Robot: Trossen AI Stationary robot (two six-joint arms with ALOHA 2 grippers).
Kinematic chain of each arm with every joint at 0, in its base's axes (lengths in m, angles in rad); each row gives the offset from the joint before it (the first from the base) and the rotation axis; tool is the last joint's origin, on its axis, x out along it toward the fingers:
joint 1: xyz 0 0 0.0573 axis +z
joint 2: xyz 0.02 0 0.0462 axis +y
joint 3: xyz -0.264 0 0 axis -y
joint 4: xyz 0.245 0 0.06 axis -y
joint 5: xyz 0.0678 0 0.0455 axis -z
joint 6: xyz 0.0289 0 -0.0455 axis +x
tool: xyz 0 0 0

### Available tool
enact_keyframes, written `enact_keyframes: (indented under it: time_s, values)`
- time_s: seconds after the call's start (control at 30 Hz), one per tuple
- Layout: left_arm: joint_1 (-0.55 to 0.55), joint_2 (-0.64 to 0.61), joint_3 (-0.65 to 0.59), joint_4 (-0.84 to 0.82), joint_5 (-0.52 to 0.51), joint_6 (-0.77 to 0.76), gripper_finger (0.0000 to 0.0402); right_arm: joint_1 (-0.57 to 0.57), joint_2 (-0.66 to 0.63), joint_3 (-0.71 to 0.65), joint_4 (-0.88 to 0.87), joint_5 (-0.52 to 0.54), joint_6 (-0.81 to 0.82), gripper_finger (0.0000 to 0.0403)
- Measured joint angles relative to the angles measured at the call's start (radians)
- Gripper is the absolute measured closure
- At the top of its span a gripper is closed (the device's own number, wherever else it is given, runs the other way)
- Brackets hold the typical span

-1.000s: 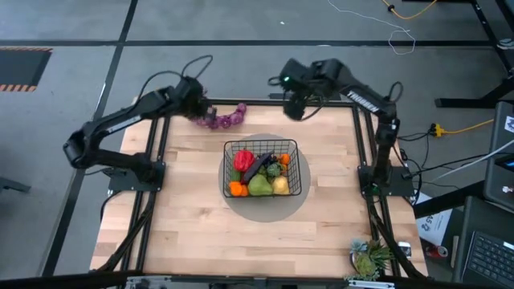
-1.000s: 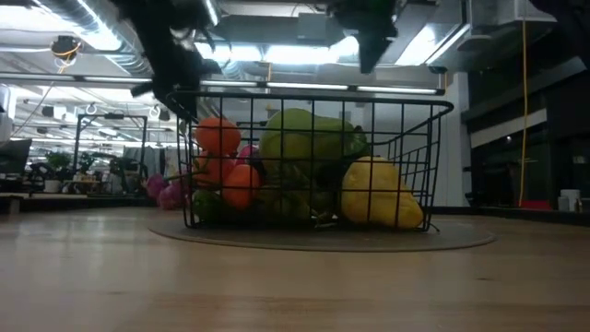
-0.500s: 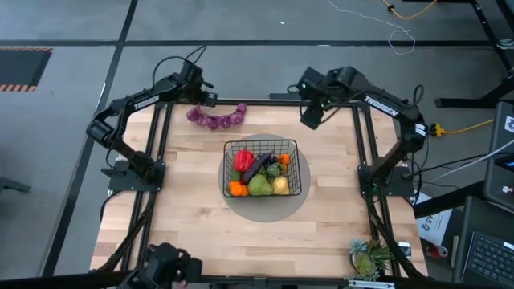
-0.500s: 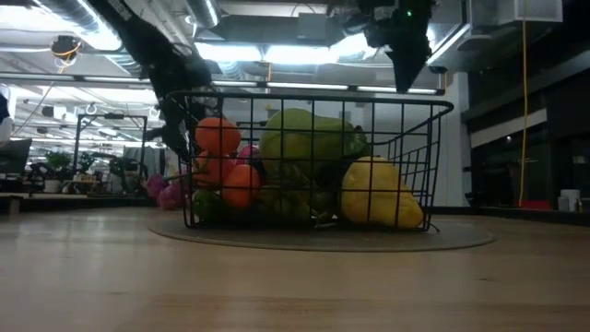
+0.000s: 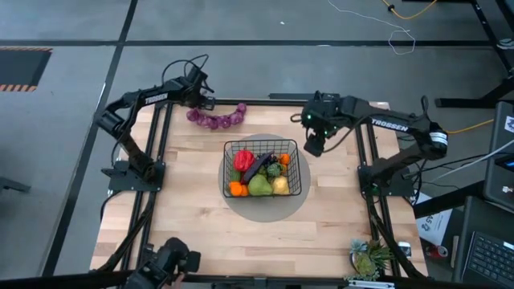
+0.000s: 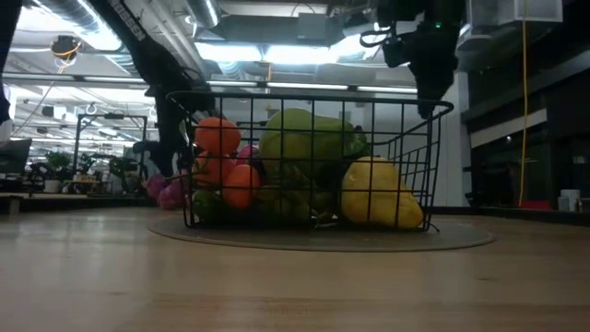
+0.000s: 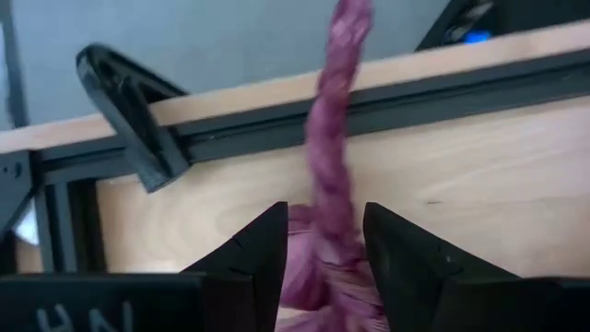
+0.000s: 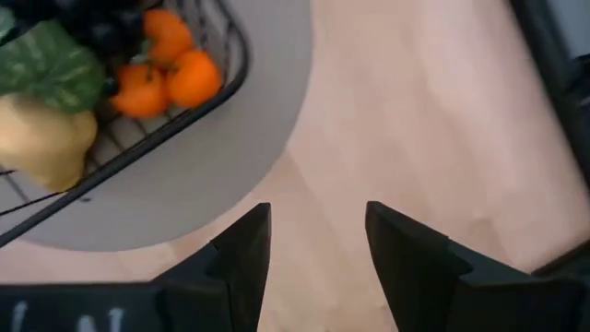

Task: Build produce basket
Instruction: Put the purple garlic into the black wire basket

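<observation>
Left pincer (image 5: 202,98) sits in the upper left of the high view, right at the far rail of the worktop (image 5: 193,217). Its fingers (image 7: 267,249) stand parted with the purple string (image 5: 217,118) running between them; I cannot tell if they grip it. Right pincer (image 5: 314,144) hovers just right of the basket (image 5: 294,146), parted and holding nothing, bare wood below it in its wrist view.

The basket sits centre frame on the grey mat (image 5: 265,210), already loaded: red pepper (image 5: 244,160), pear (image 5: 259,186), lemon (image 5: 280,186), oranges (image 5: 236,189).

The risks, as I judge them: the limp string could slide out of a loose hold, drape over the back rail, or snag the wire rim on the way in. The right pincer is near enough to clip the basket wall and shift it on the mat.

Room looks generous: open wood between string and basket, and across much of the lower half of the frame. The potted plant (image 5: 369,258) is tucked lower right, well apart.
</observation>
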Motion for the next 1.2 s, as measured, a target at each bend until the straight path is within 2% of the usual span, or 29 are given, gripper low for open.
enact_keyframes:
  time_s: [0.43, 0.53, 0.67, 0.87, 1.07, 1.2]
  values:
    - [-0.012, 0.085, 0.000, 0.008, 0.022, -0.004, 0.0270, 0.183, -0.014, -0.111, 0.057, -0.001, 0.135, 0.0221]
    - [-0.014, 0.085, 0.000, 0.009, 0.022, -0.004, 0.0298, 0.224, -0.013, -0.133, 0.081, 0.000, 0.164, 0.0221]
    - [-0.028, 0.085, 0.000, 0.018, -0.013, 0.013, 0.0372, 0.268, -0.013, -0.175, 0.140, 0.000, 0.188, 0.0221]
    - [-0.046, 0.085, 0.000, 0.029, -0.036, 0.053, 0.0379, 0.309, -0.013, -0.243, 0.227, 0.000, 0.191, 0.0221]
    - [-0.093, 0.004, -0.001, 0.050, -0.035, 0.076, 0.0379, 0.325, -0.012, -0.301, 0.279, 0.000, 0.192, 0.0221]
    - [-0.127, -0.109, -0.001, 0.087, -0.036, 0.081, 0.0379, 0.325, -0.012, -0.318, 0.277, 0.001, 0.191, 0.0221]
